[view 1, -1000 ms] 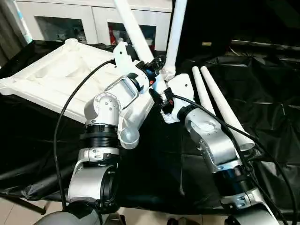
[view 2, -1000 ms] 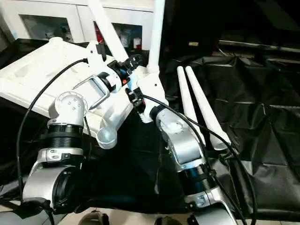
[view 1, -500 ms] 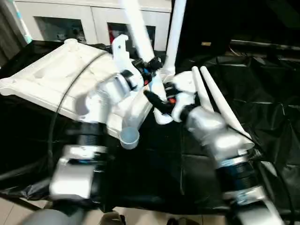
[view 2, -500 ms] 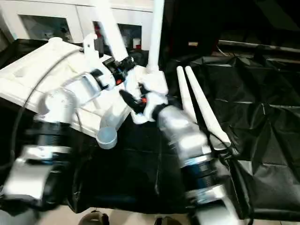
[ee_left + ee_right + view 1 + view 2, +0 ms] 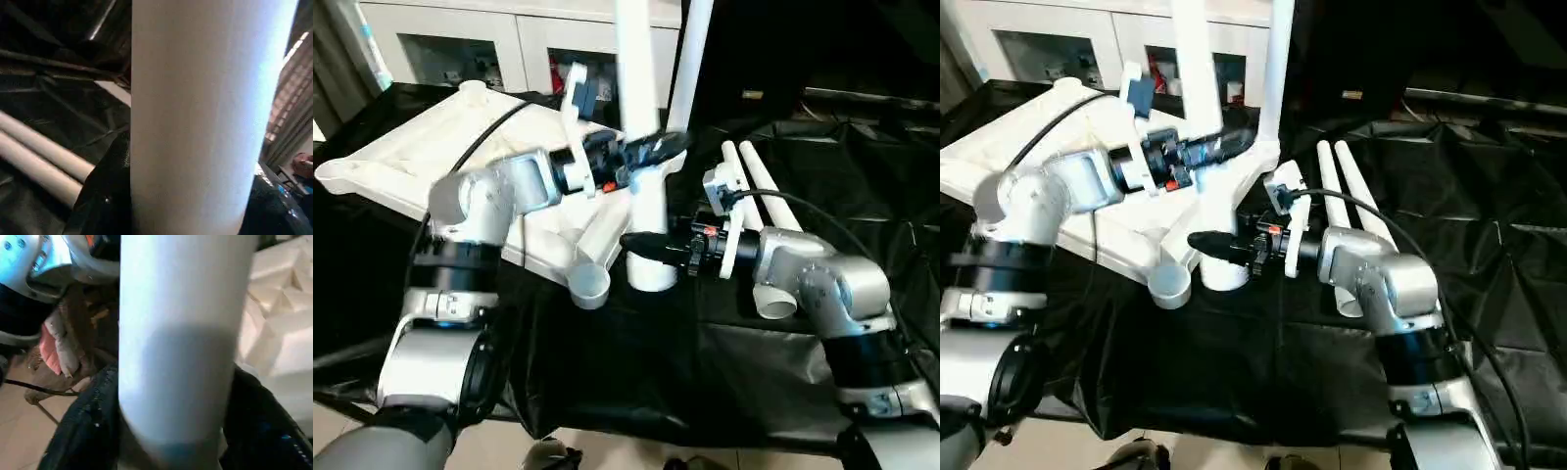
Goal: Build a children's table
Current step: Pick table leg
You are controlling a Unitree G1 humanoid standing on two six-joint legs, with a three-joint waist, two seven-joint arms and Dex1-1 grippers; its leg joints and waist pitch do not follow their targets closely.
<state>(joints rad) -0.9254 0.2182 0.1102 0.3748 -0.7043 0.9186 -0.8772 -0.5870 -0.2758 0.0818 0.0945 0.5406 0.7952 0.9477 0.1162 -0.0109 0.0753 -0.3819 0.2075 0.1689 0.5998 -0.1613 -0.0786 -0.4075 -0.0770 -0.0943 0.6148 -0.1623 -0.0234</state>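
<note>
Black cloth (image 5: 862, 157) over bench; white cabinet (image 5: 519, 44) w/ glass doors behind.

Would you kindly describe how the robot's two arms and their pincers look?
Both arms are brushed silver metal, built of rounded cylindrical segments with black ribbed joint collars. Black cables loop along each forearm. White plastic brackets sit at the wrists, with small red and blue details. The left pincer and right pincer each have two slim black fingers.

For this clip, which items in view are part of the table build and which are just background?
Part of the job:
- table top, underside up
- upright leg, held by both grippers: left gripper, right gripper
- second upright leg
- two loose legs on the black sheet

Just background:
- white cabinet
</note>
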